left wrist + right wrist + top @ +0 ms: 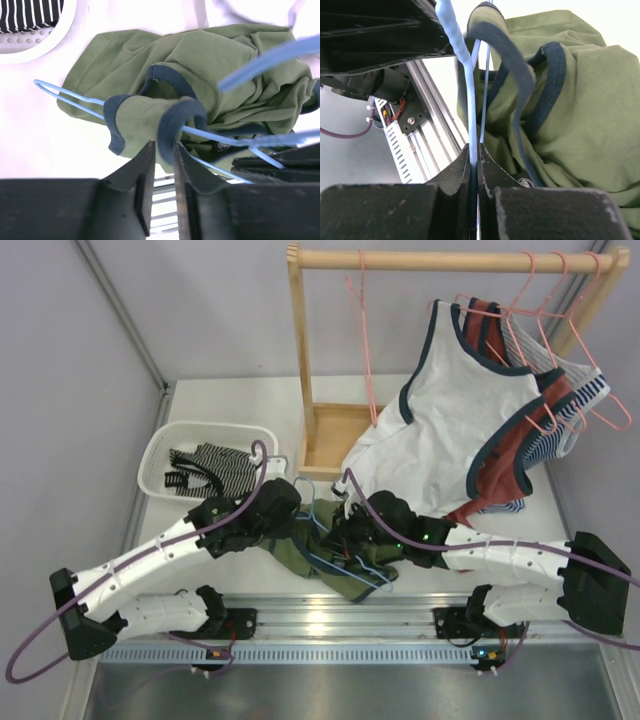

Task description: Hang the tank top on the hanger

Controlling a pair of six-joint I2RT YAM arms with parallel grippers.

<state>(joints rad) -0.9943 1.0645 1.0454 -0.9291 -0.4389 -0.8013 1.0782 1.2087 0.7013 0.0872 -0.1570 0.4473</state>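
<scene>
White basket (210,427), wooden rack (297,360) border tank top (150,55), hanger (270,63).

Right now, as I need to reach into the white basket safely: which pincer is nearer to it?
Left. The left pincer is close beside the basket, opening by the tank top; the right pincer is farther right, clamped on the blue hanger.

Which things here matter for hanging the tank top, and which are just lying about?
Job: tank top, light-blue hanger, left gripper opening by the top's trim, right gripper shut on the wire.
Lying about: white basket, striped garment inside, wooden rack, pink hangers, white navy-trimmed top.
</scene>
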